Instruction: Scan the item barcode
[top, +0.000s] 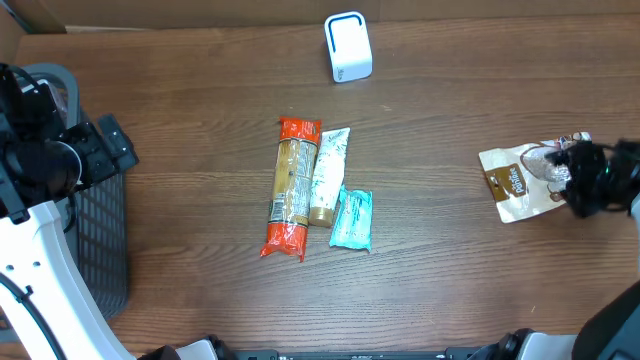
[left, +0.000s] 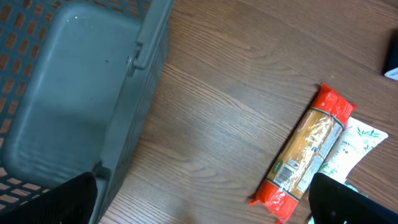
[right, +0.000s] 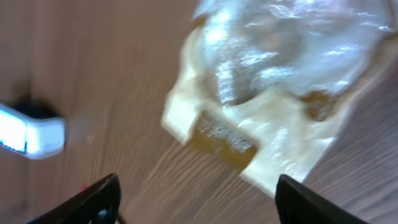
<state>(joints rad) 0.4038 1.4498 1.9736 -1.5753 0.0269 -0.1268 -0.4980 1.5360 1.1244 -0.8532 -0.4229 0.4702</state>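
Observation:
A cream and brown pouch (top: 512, 183) with a clear window lies flat on the table at the right. My right gripper (top: 562, 172) hovers over its right end, open, with nothing between the fingers. In the right wrist view the pouch (right: 273, 93) lies just ahead of the spread fingers (right: 93, 202), blurred. The white scanner (top: 348, 46) stands at the back centre and shows at the left edge of the right wrist view as well (right: 34, 132). My left gripper (top: 112, 148) hangs open at the far left, above the basket's edge.
An orange pasta packet (top: 291, 187), a white and green packet (top: 328, 175) and a teal packet (top: 352, 219) lie side by side mid-table. A grey mesh basket (top: 100, 240) stands at the left edge. The left wrist view shows the basket (left: 74, 93) and the pasta packet (left: 308, 149).

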